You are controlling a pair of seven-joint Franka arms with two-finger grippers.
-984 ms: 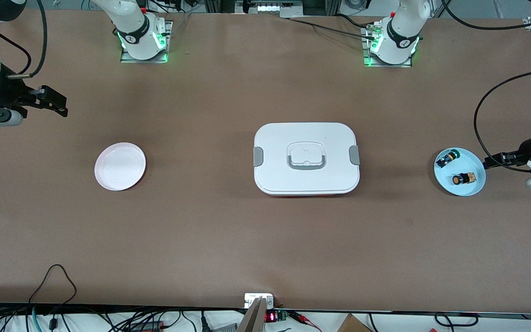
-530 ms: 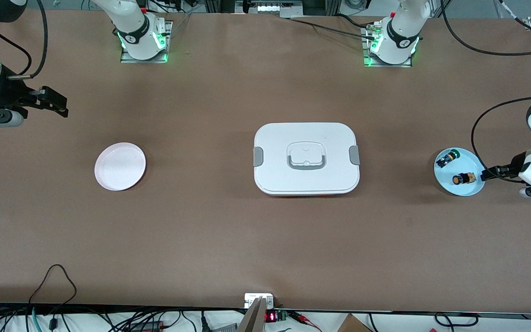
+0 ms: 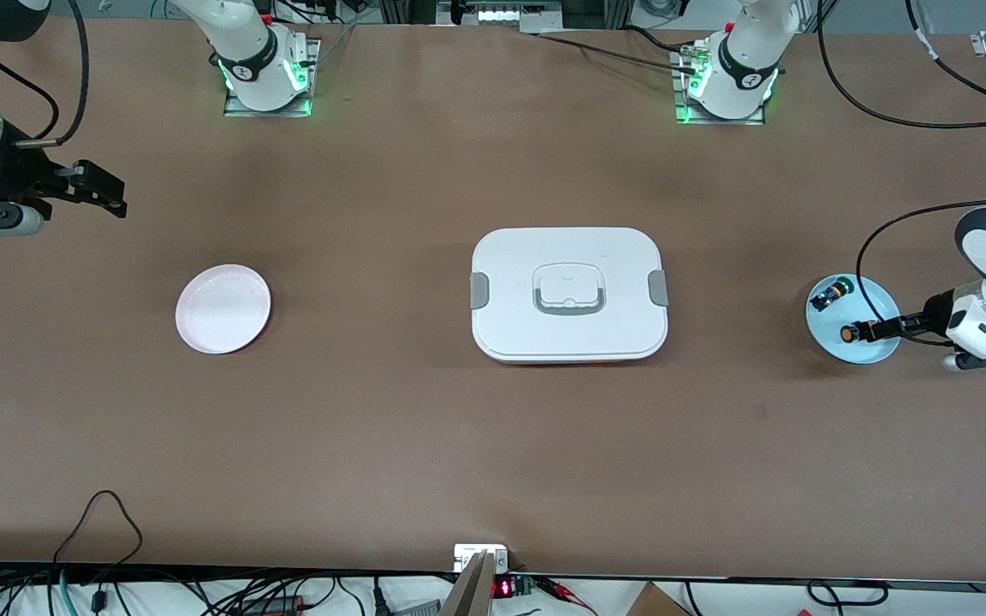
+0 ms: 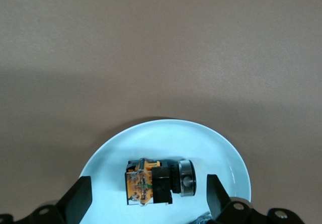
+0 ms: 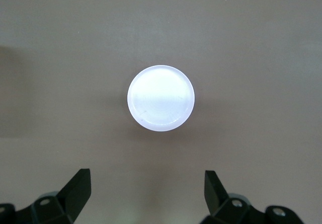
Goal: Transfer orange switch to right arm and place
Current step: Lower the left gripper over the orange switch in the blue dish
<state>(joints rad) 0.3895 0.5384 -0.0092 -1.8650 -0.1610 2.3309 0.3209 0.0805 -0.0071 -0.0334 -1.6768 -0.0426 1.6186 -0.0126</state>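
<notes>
The small black cylindrical orange switch (image 4: 157, 181), with its orange cap and tan block end, lies on its side in a glossy pale-blue round dish (image 3: 882, 299) on the matte brown bench (image 3: 493, 428). The left end effector (image 4: 146, 201) straddles it, fingers spread wide and holding nothing. The right end effector (image 5: 146, 194) waits, open and empty, over the bench near a smooth white round plate (image 3: 223, 308).

The left gripper (image 3: 880, 328) covers the tan end of the orange switch (image 3: 852, 332) in the front view. The left wrist view crops the blue plate (image 4: 221, 148) at six o'clock, showing only a sliver of the green-capped button (image 4: 201, 220).
</notes>
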